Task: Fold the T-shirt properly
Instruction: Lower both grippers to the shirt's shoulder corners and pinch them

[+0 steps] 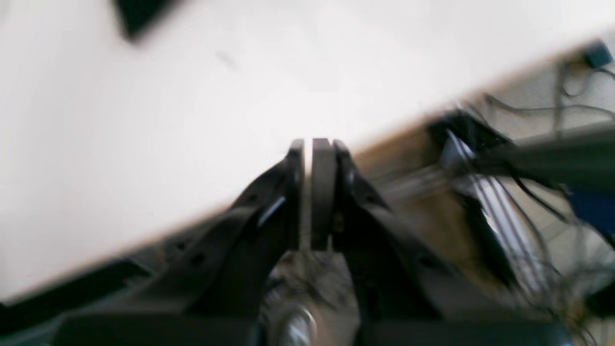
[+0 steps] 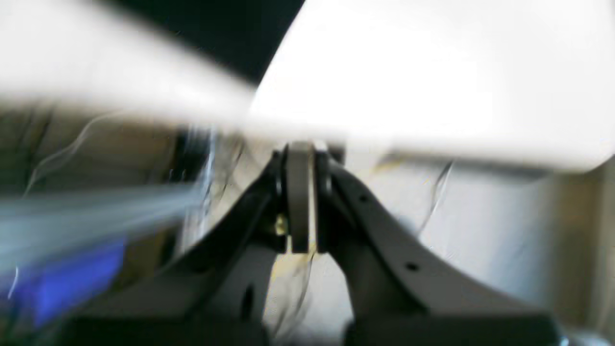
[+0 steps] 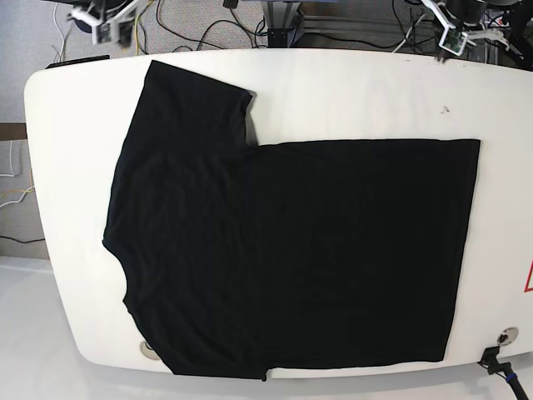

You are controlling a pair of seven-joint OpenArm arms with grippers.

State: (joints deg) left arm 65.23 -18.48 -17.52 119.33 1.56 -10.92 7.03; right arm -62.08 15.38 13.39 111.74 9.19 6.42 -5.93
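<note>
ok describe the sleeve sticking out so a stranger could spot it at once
Start at the white oval table, mostly covered by a flat black T-shirt. Follow the shirt to its far left corner: the sleeve is the one flap jutting toward the table's far edge.

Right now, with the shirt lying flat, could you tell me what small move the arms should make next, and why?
Probably open the right tool and lower it toward the sleeve nearest it. The T-shirt lies spread flat on the table with no fold made, and both that tool and the left tool look shut, empty and off the cloth.
</note>
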